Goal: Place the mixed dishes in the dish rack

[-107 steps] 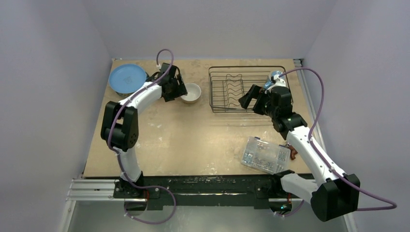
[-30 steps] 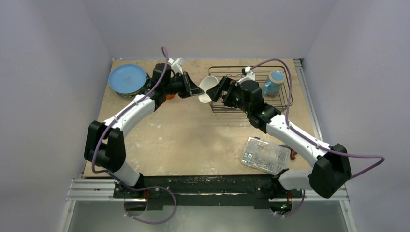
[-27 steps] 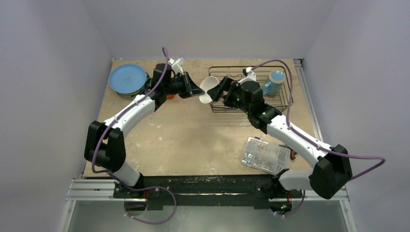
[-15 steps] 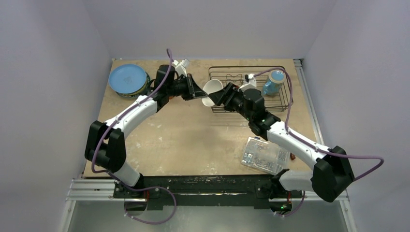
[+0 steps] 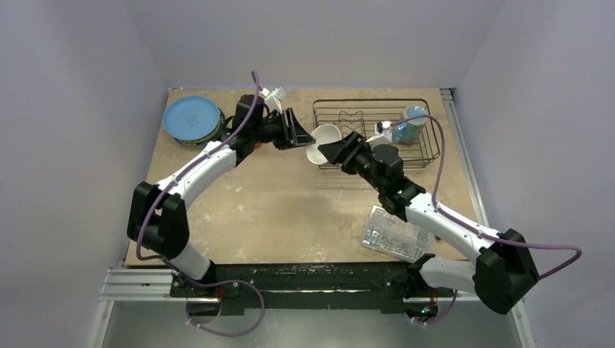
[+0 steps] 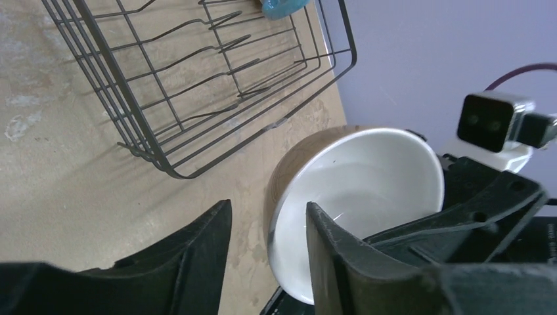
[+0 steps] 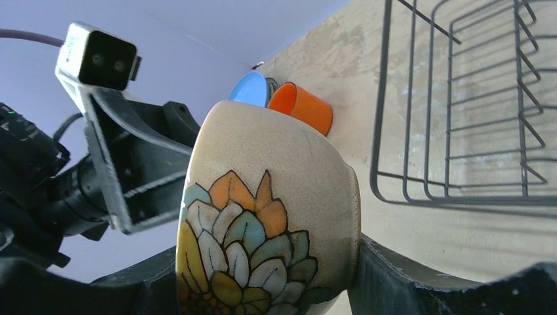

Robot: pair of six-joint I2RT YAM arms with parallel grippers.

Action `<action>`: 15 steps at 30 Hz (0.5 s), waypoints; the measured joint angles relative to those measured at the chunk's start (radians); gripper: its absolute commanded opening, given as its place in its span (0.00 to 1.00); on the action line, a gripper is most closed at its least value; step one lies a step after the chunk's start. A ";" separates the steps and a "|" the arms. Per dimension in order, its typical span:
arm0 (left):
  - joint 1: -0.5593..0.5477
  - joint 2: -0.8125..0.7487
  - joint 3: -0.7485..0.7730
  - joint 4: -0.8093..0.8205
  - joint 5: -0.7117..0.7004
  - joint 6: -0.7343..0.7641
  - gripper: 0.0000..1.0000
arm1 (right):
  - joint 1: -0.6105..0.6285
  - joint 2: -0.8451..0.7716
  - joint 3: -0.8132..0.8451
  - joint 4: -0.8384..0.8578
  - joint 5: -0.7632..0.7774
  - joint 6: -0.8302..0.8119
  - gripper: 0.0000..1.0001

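Largely, the white bowl (image 7: pixel 263 197) masks the right gripper (image 5: pixel 336 151)

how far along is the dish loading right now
Done: only the light-blue mug sits in the dish rack. In hand: the right gripper holds the white bowl beside the rack; the left gripper is open. Left: blue plate and orange cup, both outside it.

The top edge cuts off the light-blue mug (image 6: pixel 284 6).
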 measured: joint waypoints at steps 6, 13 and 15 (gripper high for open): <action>0.008 0.000 0.028 -0.045 -0.045 0.022 0.68 | -0.021 -0.041 -0.058 -0.006 0.002 0.078 0.00; 0.010 -0.027 0.037 -0.127 -0.132 0.083 0.69 | -0.191 -0.105 0.013 -0.211 0.021 0.018 0.00; 0.010 -0.042 0.043 -0.146 -0.151 0.095 0.69 | -0.231 -0.086 0.109 -0.359 0.106 -0.055 0.00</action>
